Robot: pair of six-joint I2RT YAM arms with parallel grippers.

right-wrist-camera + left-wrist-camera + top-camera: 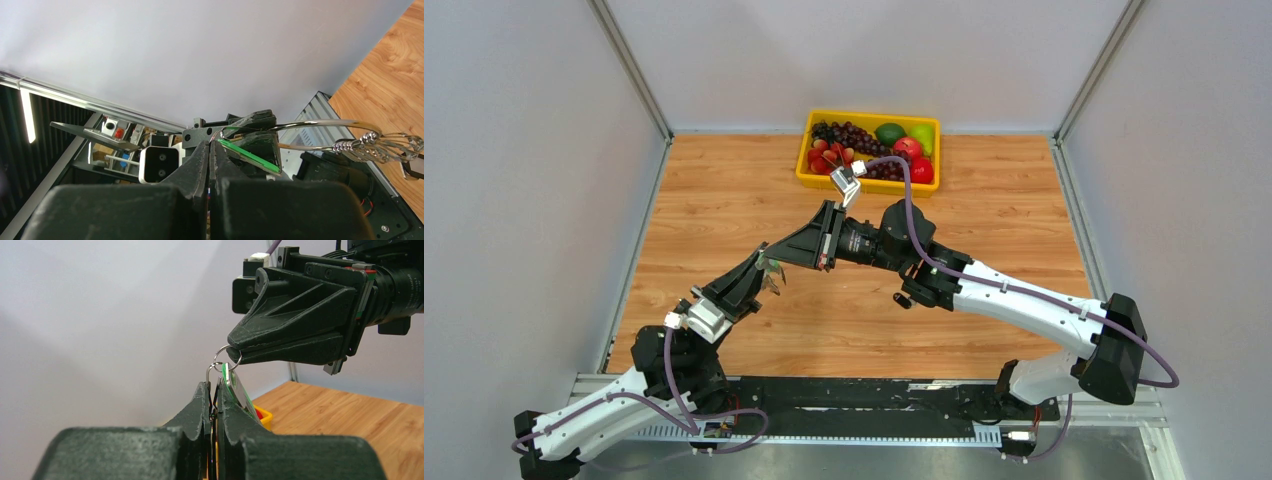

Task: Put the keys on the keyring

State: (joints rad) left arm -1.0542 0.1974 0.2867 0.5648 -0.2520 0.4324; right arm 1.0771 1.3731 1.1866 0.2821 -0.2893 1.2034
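My left gripper (214,388) and right gripper (231,347) meet tip to tip above the table's middle (768,262). The left one is shut on the thin wire keyring (210,371), which loops out wide in the right wrist view (320,123). The right gripper (210,145) is shut on a small silver split ring (227,357). From that ring hangs the green-headed key (236,389), resting against the left fingers and also visible in the right wrist view (249,155). More keys (382,148) dangle from the keyring on a bunch of small rings.
A yellow tray (867,185) of fruit stands at the table's far edge, its corner showing behind the left fingers (265,414). White walls close in the left, right and back sides.
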